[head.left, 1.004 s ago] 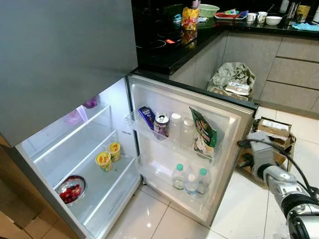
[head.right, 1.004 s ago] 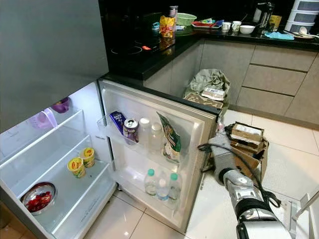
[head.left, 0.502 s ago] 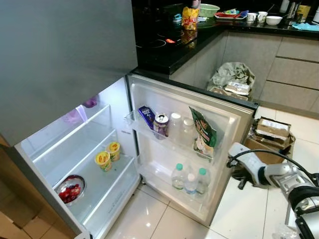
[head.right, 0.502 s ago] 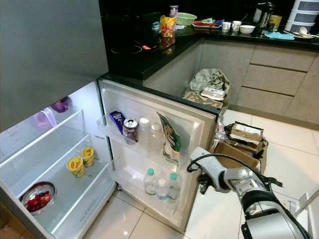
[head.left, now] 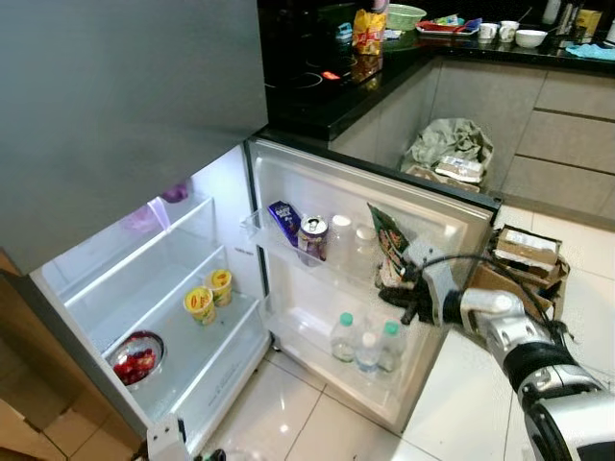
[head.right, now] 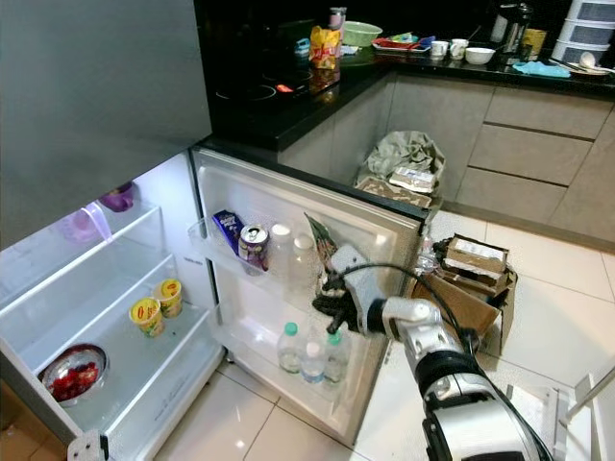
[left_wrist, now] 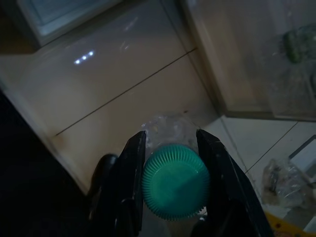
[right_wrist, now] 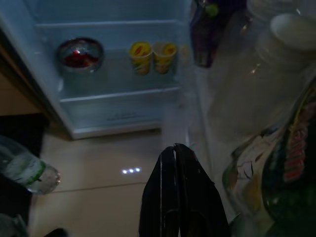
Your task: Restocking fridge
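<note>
Closest to us, our left gripper [left_wrist: 170, 197] hangs low over the pale tiled floor [left_wrist: 123, 94], its two black fingers [left_wrist: 129, 182] clamped on either side of a clear plastic water bottle with a ribbed green cap [left_wrist: 175, 185]; the bottle points down toward the tiles, well short of the fridge.

Further out, our right gripper [head.right: 327, 300] reaches in at the open white fridge door [head.left: 452, 230], its fingers pressed together with nothing between them, just beside the green printed snack bag [head.left: 389, 252] standing in the upper door shelf. In the right wrist view the closed fingertips [right_wrist: 176, 150] hang above the floor beside the door.

Along that same shelf stand two clear white-capped bottles [head.left: 338, 240], a silver drinks can [head.left: 312, 236] and a blue carton [head.left: 283, 221]. The lower door shelf holds three small water bottles, two with green caps [head.left: 365, 341] and the middle one with a white cap.

Inside the white fridge compartment [head.left: 115, 279], two yellow cups [head.left: 209, 296] sit on the bottom shelf, and a round steel bowl of red fruit [head.left: 136, 357] sits nearer the front edge.

Beyond the door, brown cardboard boxes [head.left: 524, 254] rest on the floor, and the black glossy countertop [head.left: 327, 91] carries a yellow packet [head.left: 366, 29].
</note>
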